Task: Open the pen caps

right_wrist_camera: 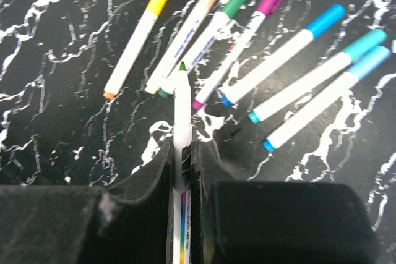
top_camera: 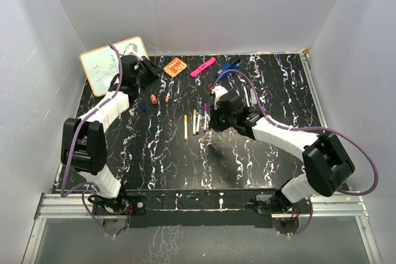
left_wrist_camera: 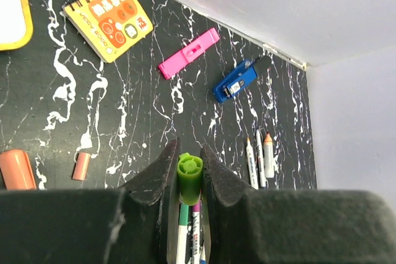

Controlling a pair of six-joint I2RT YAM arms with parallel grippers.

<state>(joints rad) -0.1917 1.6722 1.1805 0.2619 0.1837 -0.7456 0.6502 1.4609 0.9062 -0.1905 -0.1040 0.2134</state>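
A green cap (left_wrist_camera: 190, 174) is clamped between the closed jaws of the left gripper (left_wrist_camera: 189, 156) and the green-tipped pen (right_wrist_camera: 182, 103), bare of its cap, between the shut jaws of the right gripper (right_wrist_camera: 184, 148), so that the two are held apart, with capped pens (right_wrist_camera: 281, 54) lying just beyond the right jaws.

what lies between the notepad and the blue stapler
The pink highlighter lies between notepad and stapler, clearest in the left wrist view.

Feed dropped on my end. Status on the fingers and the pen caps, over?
Left fingers shut on green cap. Right fingers shut on uncapped green-tipped pen. Seven capped pens lie beyond; nothing in the way.
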